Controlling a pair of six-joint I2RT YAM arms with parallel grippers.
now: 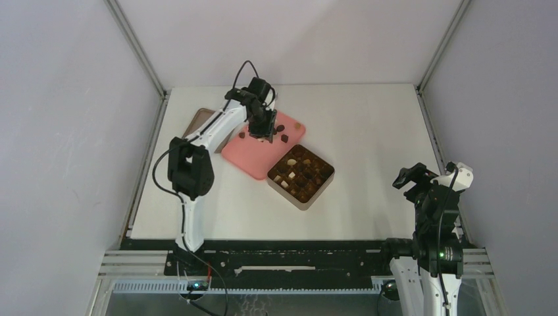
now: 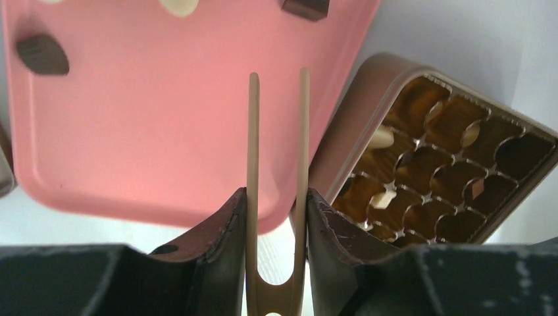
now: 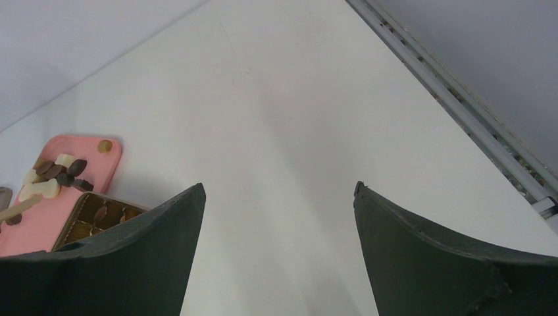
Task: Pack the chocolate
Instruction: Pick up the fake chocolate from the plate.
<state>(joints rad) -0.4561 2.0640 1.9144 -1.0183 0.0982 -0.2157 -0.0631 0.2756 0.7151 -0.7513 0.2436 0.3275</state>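
Note:
My left gripper (image 1: 265, 133) hangs over the pink tray (image 1: 247, 158), shut on thin wooden tongs (image 2: 253, 145). In the left wrist view the gripper (image 2: 276, 195) clamps the tongs' two prongs, which stand slightly apart with nothing between their tips. Loose chocolates lie on the tray: a dark one (image 2: 43, 54), a cream one (image 2: 179, 6) and another dark one (image 2: 306, 8). The square tan tin (image 1: 301, 172) sits right of the tray, and its gridded insert (image 2: 447, 164) holds a few chocolates (image 2: 381, 137). My right gripper (image 1: 409, 179) is open and empty, far right of the tin.
A brown flat lid-like piece (image 1: 197, 122) lies left of the tray near the left wall. The right wrist view shows the gripper (image 3: 279, 187) over bare white table, with the tray (image 3: 105, 164) and tin (image 3: 105, 214) far left. A metal rail (image 3: 460, 99) edges the table's right side.

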